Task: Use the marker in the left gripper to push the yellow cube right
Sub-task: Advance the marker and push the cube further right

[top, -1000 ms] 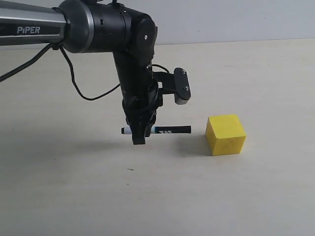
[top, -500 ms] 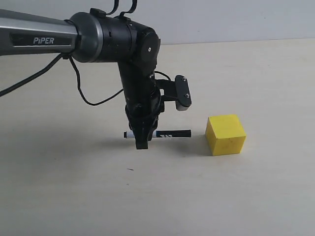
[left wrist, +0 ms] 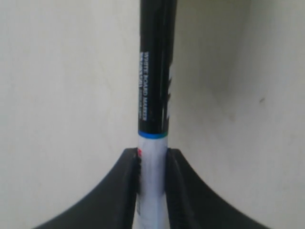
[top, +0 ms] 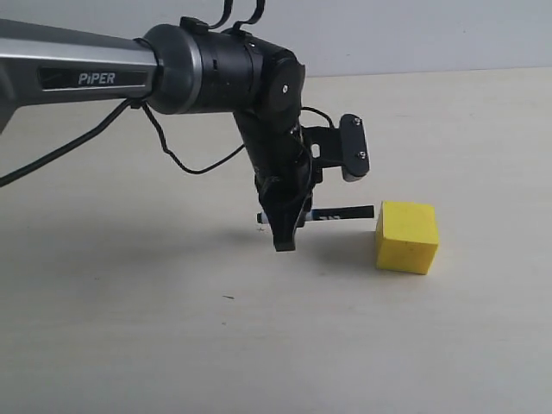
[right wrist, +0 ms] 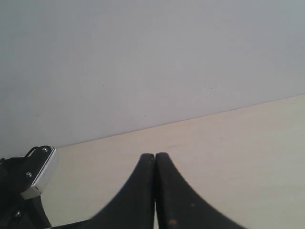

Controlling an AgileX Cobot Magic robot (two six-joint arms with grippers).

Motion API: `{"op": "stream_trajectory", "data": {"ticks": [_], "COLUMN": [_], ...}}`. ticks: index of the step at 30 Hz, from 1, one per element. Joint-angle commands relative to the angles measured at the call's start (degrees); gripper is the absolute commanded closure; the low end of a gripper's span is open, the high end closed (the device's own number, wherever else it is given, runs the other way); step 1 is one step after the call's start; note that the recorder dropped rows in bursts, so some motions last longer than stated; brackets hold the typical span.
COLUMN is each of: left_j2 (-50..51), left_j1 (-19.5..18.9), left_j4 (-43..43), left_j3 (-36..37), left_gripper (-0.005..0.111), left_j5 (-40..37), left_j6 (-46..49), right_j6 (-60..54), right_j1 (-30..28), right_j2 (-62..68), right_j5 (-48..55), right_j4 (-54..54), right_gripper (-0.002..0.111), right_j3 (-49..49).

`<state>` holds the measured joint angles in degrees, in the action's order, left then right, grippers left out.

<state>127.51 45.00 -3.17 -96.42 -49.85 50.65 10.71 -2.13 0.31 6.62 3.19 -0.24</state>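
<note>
My left gripper [top: 285,231] points down at the table, shut on the marker [top: 339,212], which lies level and sticks out to the right. The marker's black end meets the left face of the yellow cube [top: 406,236], which sits on the table slightly turned. From the left wrist camera the marker [left wrist: 155,86] runs straight out between the closed jaws of my left gripper [left wrist: 152,155]; the cube is out of that view. My right gripper [right wrist: 155,156] is shut with nothing in it, above bare table near the wall.
The beige table [top: 172,345] stretches all round the cube, with a pale wall [top: 414,34] behind. A black cable [top: 185,159] hangs from the left arm. The grey-faced camera block [top: 354,148] sits beside the left gripper.
The left arm has moved right with the marker, whose tip has reached the cube. The cube has slid right and turned a little.
</note>
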Motion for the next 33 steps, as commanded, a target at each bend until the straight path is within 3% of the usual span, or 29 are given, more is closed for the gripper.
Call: {"op": "stream_trajectory", "data": {"ticks": [1, 11, 18, 33], "left_j2": [0.0, 0.0, 2.6, 4.4], "left_j1": [-2.4, -2.8, -2.8, -0.3], "left_j4": [0.0, -0.1, -0.6, -1.3], "left_j3": [-0.4, -0.5, -5.9, -10.7], "left_gripper": [0.107, 0.107, 0.107, 0.107], "left_j5": [-5.4, -7.5, -14.7, -13.5], "left_j6": [-0.3, 4.9, 5.9, 5.9], "right_j6": [-0.1, -0.1, -0.1, 0.0], "right_j1": [-0.3, -0.3, -0.3, -0.3], "right_j2": [-0.3, -0.3, -0.3, -0.3], "right_j5": [-0.3, -0.3, -0.3, -0.3], "right_j4": [-0.3, -0.3, -0.3, -0.3], "right_gripper": [0.108, 0.108, 0.108, 0.108], "right_j3": [0.2, 0.2, 0.2, 0.2]}}
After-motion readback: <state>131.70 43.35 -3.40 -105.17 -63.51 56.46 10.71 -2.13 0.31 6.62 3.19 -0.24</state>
